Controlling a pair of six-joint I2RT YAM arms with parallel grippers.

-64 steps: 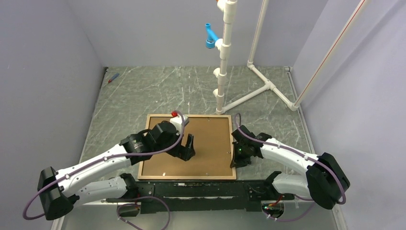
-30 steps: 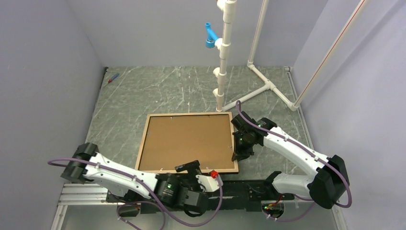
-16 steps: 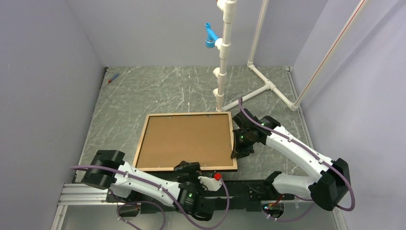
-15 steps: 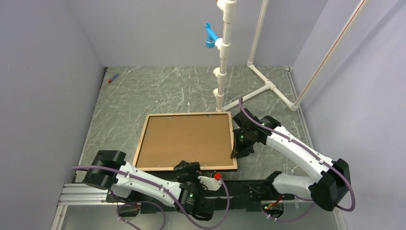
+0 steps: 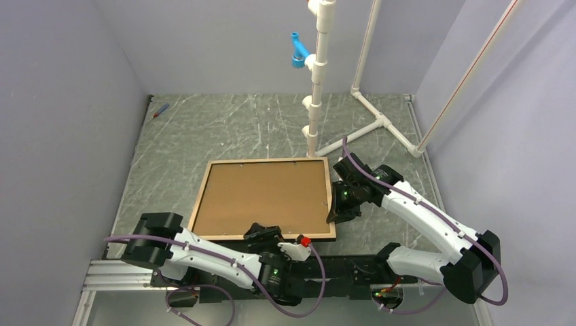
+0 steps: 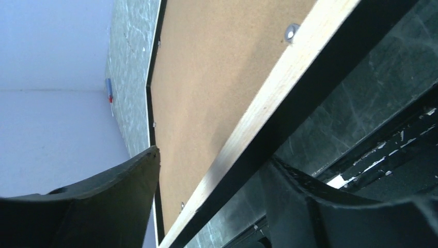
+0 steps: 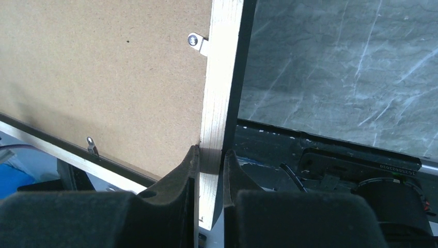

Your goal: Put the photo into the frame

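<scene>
Right wrist | right claw (image 7: 210, 152) pinching frame (image 7: 223, 77) | left claw (image 6: 213, 159) spread, straddling it

Enclosed work cell, seen from above. A grey-green marbled bench (image 5: 204, 129) fills the floor of the cell and shows pale veining under even, diffuse light with soft shadows. Plain lavender-grey walls close it on the left (image 5: 61, 122), back (image 5: 224, 47) and right (image 5: 502, 136). A white plastic pipe upright (image 5: 316, 88) stands at the far centre, bearing a blue pipe fitting (image 5: 299, 52) on its left side. White pipe feet (image 5: 380, 122) branch across the bench to the far right corner. A thin red-striped white rod (image 5: 469, 75) slants along the right wall. A small blue-and-red stick-like object (image 5: 160, 110) lies by the left wall. A silver slotted metal rail (image 5: 115, 275) edges the near left.
</scene>
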